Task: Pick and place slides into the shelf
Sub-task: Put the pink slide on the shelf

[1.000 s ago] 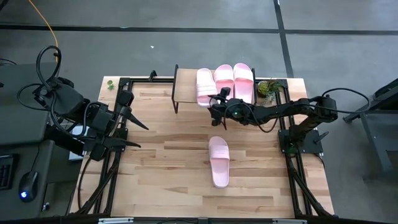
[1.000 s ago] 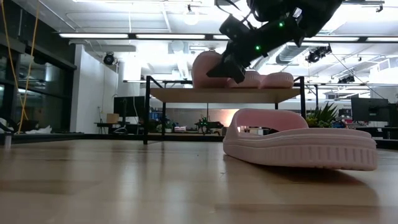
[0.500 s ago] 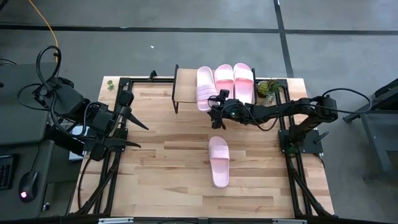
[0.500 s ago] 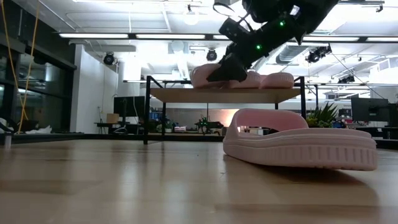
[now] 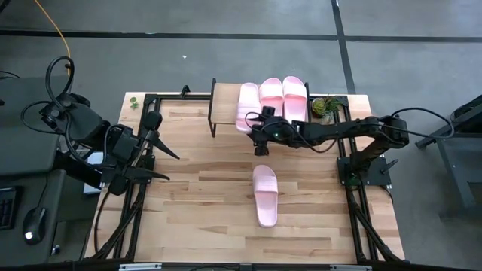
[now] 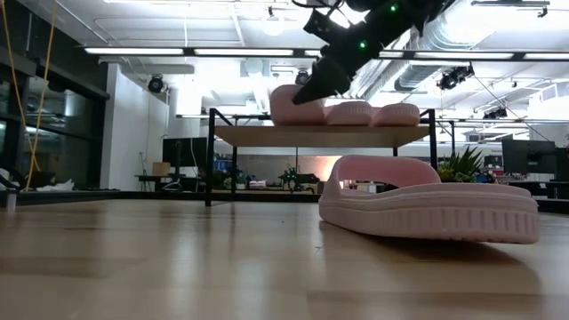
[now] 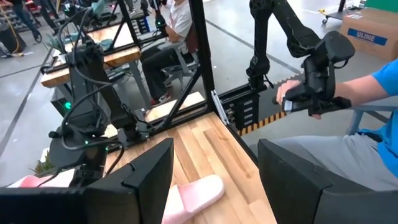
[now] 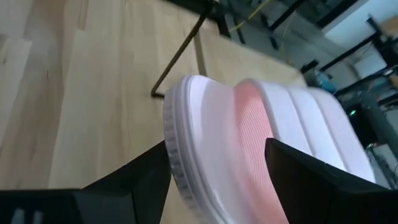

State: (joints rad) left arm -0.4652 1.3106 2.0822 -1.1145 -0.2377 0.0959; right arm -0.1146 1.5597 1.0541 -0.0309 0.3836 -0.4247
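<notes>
The counter (image 5: 196, 188) carries the shelf (image 5: 223, 110) at its far edge, three slides (image 5: 271, 98) on top; a fourth slide (image 5: 264, 195) lies mid-counter. Right gripper (image 5: 254, 127) hangs open-fingered at the leftmost slide's toe; left gripper (image 5: 167, 164) waits open

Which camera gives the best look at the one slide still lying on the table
The high view: the lone slide shows whole, flat on the table, apart from the shelf. The low view shows it large but side-on. The left wrist view catches only part of it; the right wrist view misses it.
</notes>
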